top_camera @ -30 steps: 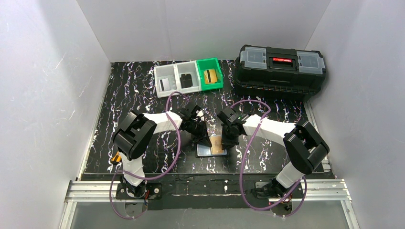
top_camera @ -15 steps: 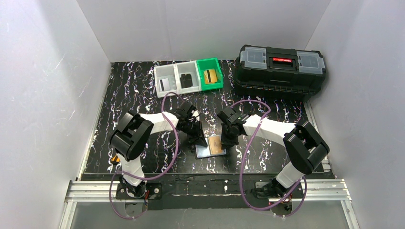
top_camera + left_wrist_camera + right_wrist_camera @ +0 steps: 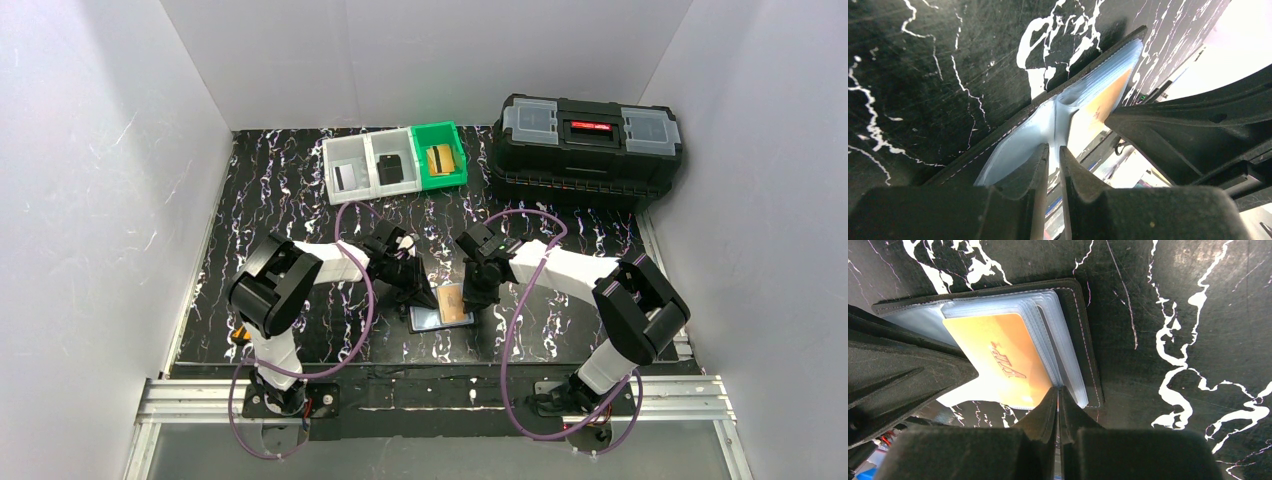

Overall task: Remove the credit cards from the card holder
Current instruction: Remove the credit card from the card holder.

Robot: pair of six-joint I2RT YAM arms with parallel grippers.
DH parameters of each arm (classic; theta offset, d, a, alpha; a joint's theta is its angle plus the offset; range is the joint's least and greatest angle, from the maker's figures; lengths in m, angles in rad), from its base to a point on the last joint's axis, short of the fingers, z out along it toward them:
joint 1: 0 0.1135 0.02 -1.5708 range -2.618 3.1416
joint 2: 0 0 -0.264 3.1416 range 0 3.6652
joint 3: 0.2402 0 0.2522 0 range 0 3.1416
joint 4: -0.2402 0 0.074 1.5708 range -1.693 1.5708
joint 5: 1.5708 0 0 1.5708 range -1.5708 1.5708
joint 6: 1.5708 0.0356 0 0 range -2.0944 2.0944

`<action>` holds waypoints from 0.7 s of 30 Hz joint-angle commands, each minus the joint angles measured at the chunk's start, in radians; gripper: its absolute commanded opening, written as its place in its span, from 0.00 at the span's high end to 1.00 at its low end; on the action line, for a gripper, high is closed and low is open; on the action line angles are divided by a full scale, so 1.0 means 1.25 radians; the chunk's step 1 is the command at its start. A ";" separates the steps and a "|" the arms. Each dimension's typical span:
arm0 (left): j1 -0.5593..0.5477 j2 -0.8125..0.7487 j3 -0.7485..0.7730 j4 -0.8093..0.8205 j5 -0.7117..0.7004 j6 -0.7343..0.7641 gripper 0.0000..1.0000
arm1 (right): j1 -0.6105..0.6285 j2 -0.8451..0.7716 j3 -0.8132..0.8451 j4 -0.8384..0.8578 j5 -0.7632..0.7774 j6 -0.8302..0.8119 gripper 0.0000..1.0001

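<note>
Since a second ago my left gripper (image 3: pixel 1053 147) has drawn back slightly and stayed shut, its tips at a clear pocket (image 3: pixel 1015 150); I cannot tell if it grips. My right gripper (image 3: pixel 1058 389) is clenched at the near edge of the gold-orange card (image 3: pixel 998 357), inside the open black card holder (image 3: pixel 1085 335) lying just ahead of both tips. I judge this card is being extracted, and next needs a pinch on it alone and a straight pull.

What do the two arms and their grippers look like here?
The left arm and right arm have white links, bulky black joints and looping purple cables. The left gripper and right gripper are black, with tapered wedge fingers.
</note>
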 commanded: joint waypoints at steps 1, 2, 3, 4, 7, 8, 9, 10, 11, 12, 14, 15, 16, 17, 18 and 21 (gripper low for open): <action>0.000 -0.021 -0.019 0.055 0.019 -0.024 0.85 | 0.011 0.051 -0.033 0.014 -0.014 0.019 0.93; 0.000 -0.019 -0.020 0.059 0.018 -0.025 0.85 | 0.013 0.052 -0.032 0.014 -0.015 0.020 0.93; 0.000 -0.017 -0.021 0.063 0.020 -0.027 0.85 | 0.013 0.054 -0.030 0.015 -0.018 0.021 0.94; 0.000 -0.015 -0.021 0.068 0.022 -0.030 0.85 | 0.014 0.054 -0.030 0.016 -0.019 0.020 0.94; 0.000 -0.013 -0.023 0.077 0.028 -0.035 0.85 | 0.017 0.056 -0.024 0.015 -0.024 0.024 0.94; 0.000 -0.017 -0.025 0.076 0.029 -0.036 0.85 | 0.017 0.059 -0.023 0.015 -0.024 0.023 0.94; 0.001 -0.022 -0.029 0.077 0.029 -0.038 0.85 | 0.018 0.061 -0.021 0.013 -0.023 0.023 0.94; 0.000 -0.030 -0.036 0.077 0.026 -0.039 0.85 | 0.018 0.064 -0.020 0.013 -0.023 0.023 0.94; 0.001 -0.037 -0.043 0.080 0.024 -0.040 0.85 | 0.018 0.066 -0.019 0.013 -0.025 0.023 0.94; 0.000 -0.043 -0.048 0.082 0.023 -0.039 0.85 | 0.018 0.069 -0.019 0.012 -0.024 0.023 0.94; 0.000 -0.049 -0.058 0.094 0.027 -0.043 0.85 | 0.017 0.074 -0.017 0.012 -0.025 0.025 0.94; 0.000 -0.053 -0.063 0.106 0.032 -0.048 0.85 | 0.017 0.076 -0.016 0.012 -0.026 0.025 0.95; 0.000 -0.057 -0.070 0.118 0.035 -0.053 0.85 | 0.018 0.079 -0.013 0.010 -0.026 0.024 0.95; 0.000 -0.062 -0.076 0.133 0.037 -0.057 0.85 | 0.018 0.080 -0.011 0.007 -0.024 0.023 0.95; 0.000 -0.066 -0.081 0.145 0.037 -0.062 0.85 | 0.017 0.079 -0.010 0.006 -0.024 0.023 0.95; 0.000 -0.058 -0.085 0.173 0.046 -0.072 0.85 | 0.018 0.077 -0.012 0.006 -0.024 0.023 0.95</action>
